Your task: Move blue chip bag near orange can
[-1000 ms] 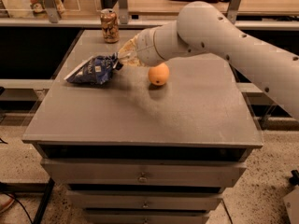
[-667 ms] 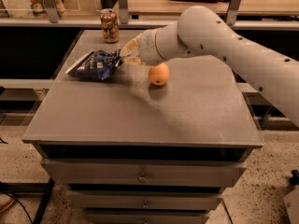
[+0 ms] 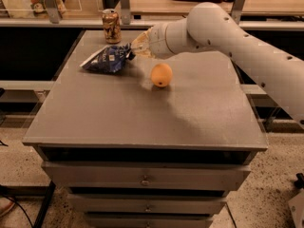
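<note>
Camera view shows the gripper [image 3: 134, 51] low over the far part of a grey table [image 3: 142, 122], at the end of a white arm [image 3: 228, 37] that reaches in from the picture's right. It looks clenched on the near corner of the blue chip bag [image 3: 107, 59], which spreads away from its tips toward the picture's left. The bag's far end lies on the tabletop, and the held end seems slightly raised. The orange can [image 3: 111, 26] stands upright beyond the gripper and a little to the picture's left, close to the table's back edge, near the bag but apart from it. A round orange fruit [image 3: 161, 75] sits just on the near side of the gripper, toward the camera, apart from both bag and can. By my reading the carry step is in hand and the task is mostly done. The next move calls for a short push or drag further toward the can, stopping before the bag nudges it, then letting go and lifting clear without catching the foil. The table is a plain matte cabinet top with drawers [image 3: 142, 177] below. Behind it runs a metal rail [image 3: 71, 22] with a wooden counter past that, and the floor [image 3: 19, 165] is speckled.
</note>
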Tool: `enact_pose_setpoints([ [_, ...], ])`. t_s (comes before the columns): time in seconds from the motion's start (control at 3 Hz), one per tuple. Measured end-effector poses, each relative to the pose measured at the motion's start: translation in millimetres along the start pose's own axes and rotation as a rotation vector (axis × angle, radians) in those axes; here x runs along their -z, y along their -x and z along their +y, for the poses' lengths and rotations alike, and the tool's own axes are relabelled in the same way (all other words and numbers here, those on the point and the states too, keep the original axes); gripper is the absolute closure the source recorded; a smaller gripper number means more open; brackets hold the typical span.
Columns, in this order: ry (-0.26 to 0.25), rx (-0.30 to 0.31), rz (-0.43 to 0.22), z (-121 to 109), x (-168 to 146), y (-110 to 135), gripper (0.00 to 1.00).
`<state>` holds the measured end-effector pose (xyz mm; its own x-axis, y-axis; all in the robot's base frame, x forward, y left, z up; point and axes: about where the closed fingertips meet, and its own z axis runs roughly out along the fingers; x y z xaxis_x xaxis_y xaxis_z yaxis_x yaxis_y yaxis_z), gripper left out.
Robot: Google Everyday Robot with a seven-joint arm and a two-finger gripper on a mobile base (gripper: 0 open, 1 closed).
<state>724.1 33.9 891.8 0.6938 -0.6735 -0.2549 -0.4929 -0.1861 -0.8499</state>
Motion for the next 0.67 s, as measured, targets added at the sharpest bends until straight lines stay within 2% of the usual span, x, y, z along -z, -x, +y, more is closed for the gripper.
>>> enact_pose_setpoints([
  [0.67,-0.03,-0.007,0.048,-18.3,1.0,-30.2,1.0],
])
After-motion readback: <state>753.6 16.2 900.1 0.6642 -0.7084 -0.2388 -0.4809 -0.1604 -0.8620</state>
